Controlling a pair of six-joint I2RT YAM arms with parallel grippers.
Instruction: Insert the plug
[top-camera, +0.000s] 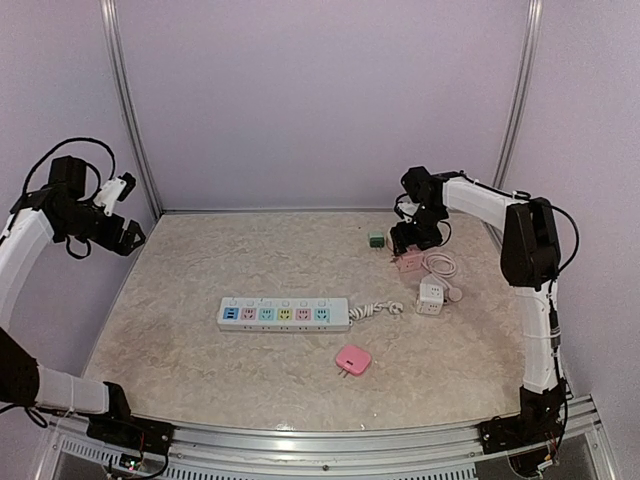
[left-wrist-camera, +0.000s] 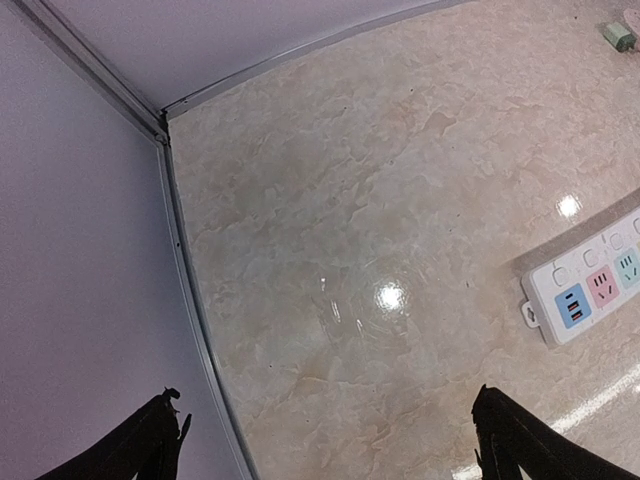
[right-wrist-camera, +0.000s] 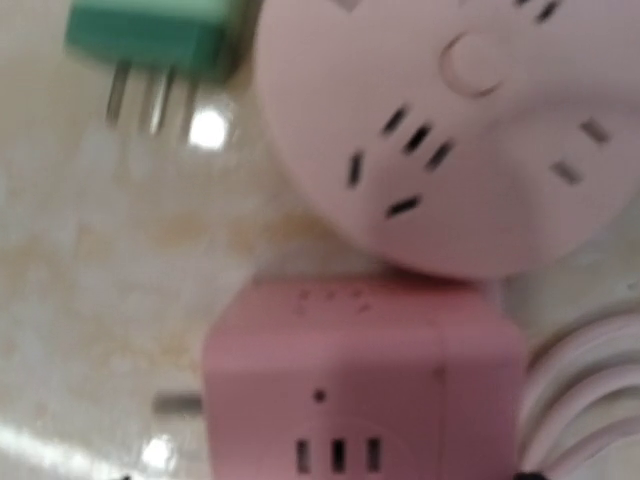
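Flat pink plug (top-camera: 353, 360): nearest the bases, lying just this side of the strip, nobody on it
Power strip (top-camera: 285, 314): flat mid-table, coloured sockets up, white cord (top-camera: 378, 309) trailing right
White cube adapter (top-camera: 430, 297): off the strip's right end
Left gripper (top-camera: 128, 236): up high over the left edge, fingers (left-wrist-camera: 150, 440) spread wide, holding nothing
Right gripper (top-camera: 408, 242): low at the far right; its jaws are well open; can't tell whether they're moving
Pink cube plug (right-wrist-camera: 360, 385): on the table right under that wrist camera, one prong poking left, just beside a round pink socket (right-wrist-camera: 440, 130)
Green plug (top-camera: 376, 240): farthest back, just left of the right gripper
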